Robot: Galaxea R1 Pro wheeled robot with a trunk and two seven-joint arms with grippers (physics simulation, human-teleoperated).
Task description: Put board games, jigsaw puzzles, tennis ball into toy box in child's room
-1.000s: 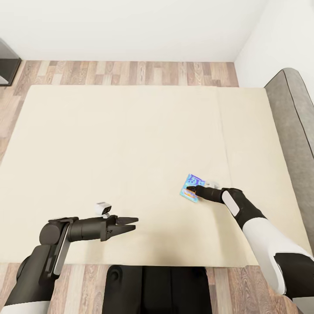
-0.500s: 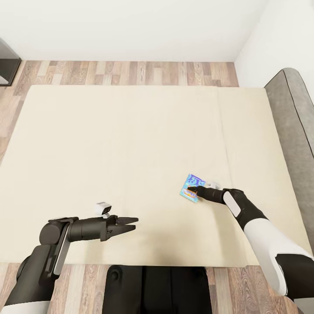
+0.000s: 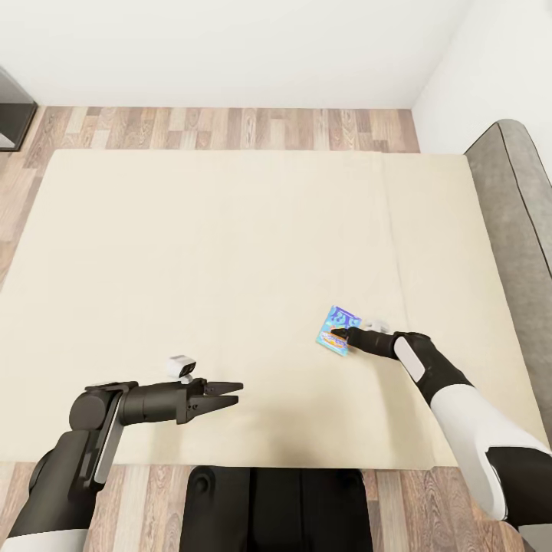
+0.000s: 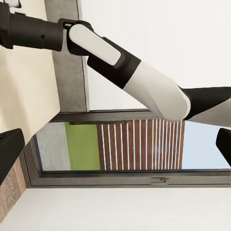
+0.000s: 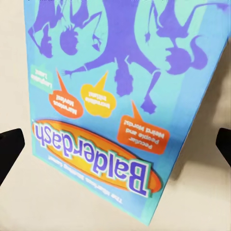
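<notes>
One board game on the cream bed, toward its near right part, lying flat, blue-and-teal lid up. In the right wrist view, the same box close up, purple figures and the title "Balderdash" on an orange oval.

Right gripper at the near right edge of that box, fingertips over it in the head view; in the right wrist view, two dark fingertips spread wide at either side, the box between them, untouched so far as can be told.

Left gripper low over the near left part of the bed, well apart from the box, pointing right, its two fingers parted in the left wrist view.

One grey headboard along the right side. Wood floor beyond the far edge, white wall behind.
</notes>
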